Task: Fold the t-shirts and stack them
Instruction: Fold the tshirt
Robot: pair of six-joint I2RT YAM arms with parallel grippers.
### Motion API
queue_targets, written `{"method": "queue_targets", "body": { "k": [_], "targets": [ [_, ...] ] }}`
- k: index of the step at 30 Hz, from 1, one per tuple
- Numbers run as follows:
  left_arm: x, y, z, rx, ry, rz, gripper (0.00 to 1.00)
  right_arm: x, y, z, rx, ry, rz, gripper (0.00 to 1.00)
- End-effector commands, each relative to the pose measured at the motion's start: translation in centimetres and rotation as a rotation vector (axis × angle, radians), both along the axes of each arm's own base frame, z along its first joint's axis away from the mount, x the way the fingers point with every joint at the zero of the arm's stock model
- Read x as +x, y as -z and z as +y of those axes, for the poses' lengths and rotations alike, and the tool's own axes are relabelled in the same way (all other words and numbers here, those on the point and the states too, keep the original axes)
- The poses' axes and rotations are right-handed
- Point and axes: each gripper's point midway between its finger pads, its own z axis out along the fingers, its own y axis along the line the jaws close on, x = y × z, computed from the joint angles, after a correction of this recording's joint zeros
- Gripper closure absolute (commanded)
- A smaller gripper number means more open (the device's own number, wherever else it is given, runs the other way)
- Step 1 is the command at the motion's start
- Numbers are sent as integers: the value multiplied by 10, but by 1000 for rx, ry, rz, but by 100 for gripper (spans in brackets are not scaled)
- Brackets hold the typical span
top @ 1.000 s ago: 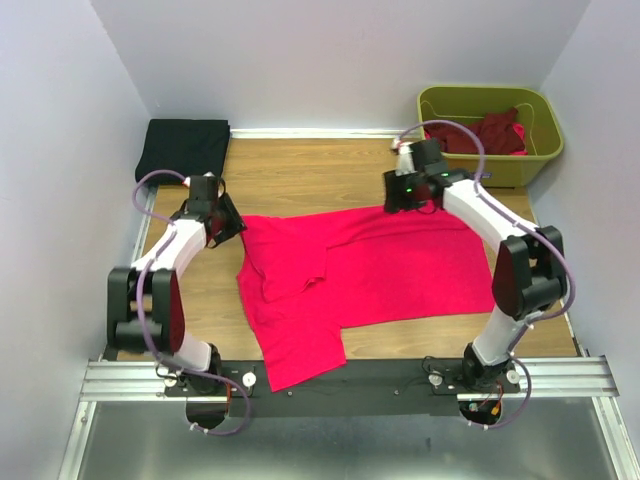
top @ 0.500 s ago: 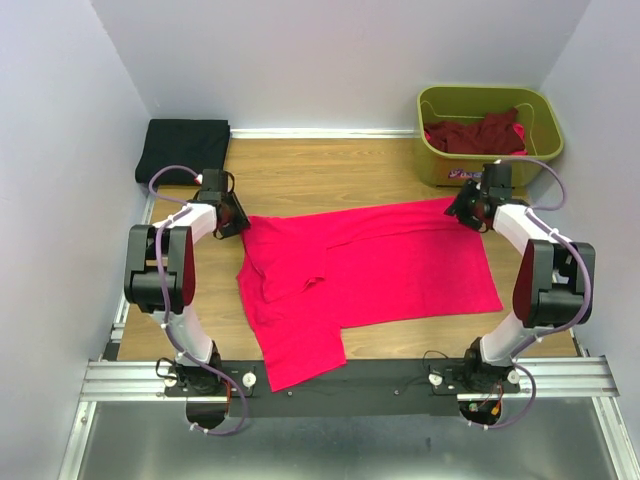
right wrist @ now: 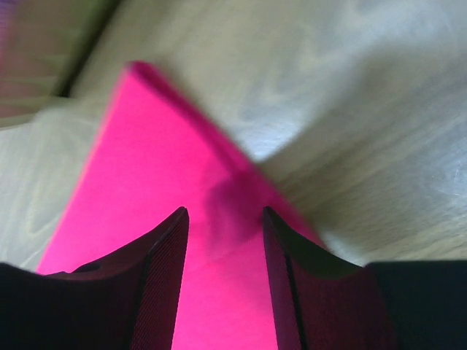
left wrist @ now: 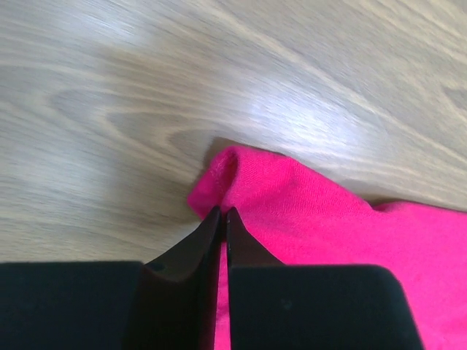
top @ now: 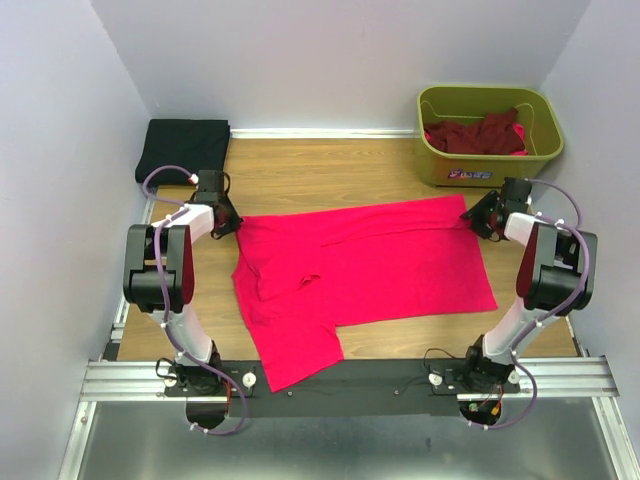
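Note:
A bright pink-red t-shirt (top: pixel 370 265) lies spread across the wooden table, its left part rumpled and one flap reaching the near edge. My left gripper (top: pixel 232 222) is shut on the shirt's far left corner (left wrist: pixel 241 179), cloth pinched between the black fingers (left wrist: pixel 191 255). My right gripper (top: pixel 477 215) is open over the shirt's far right corner (right wrist: pixel 168 168), fingers (right wrist: pixel 157 277) apart just above the cloth. A folded black t-shirt (top: pixel 183 148) lies at the far left corner. Dark maroon shirts (top: pixel 480 133) sit in the tub.
An olive-green plastic tub (top: pixel 490 165) stands at the far right, close behind my right gripper. Walls close in the table on the left, back and right. A metal rail (top: pixel 350 378) runs along the near edge.
My right gripper swung from mid-table out to the shirt's far right corner. The left gripper shifted slightly left with its corner, and the shirt's top edge pulled straighter.

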Motion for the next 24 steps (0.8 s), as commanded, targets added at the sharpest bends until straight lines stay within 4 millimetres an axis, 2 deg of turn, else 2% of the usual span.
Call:
{"method": "queue_targets", "body": {
  "k": [1,6,10,13,14,19,23,24],
  "targets": [
    [-19,16,45,136,-89,70,88,-14,30,-7,60,47,59,48],
    [-14,10,55,183,-95,61,87,-22,38,-15,54,55,81,49],
    [-7,2,55,184,-89,35,81,-17,23,-13,46,23,41,50],
    [-4,-7,51,170,-78,12,70,-12,9,-10,49,1,2,50],
    [-2,-13,48,163,-73,-7,63,-11,5,-9,54,-2,-7,50],
    [-1,-41,34,141,-47,-70,49,-10,-10,0,92,-25,-46,51],
    [-8,-68,33,131,-61,-117,48,-12,-12,8,126,-50,-54,53],
    [-10,-73,20,130,-34,-128,48,-12,-12,10,132,-55,-54,54]
  ]
}}
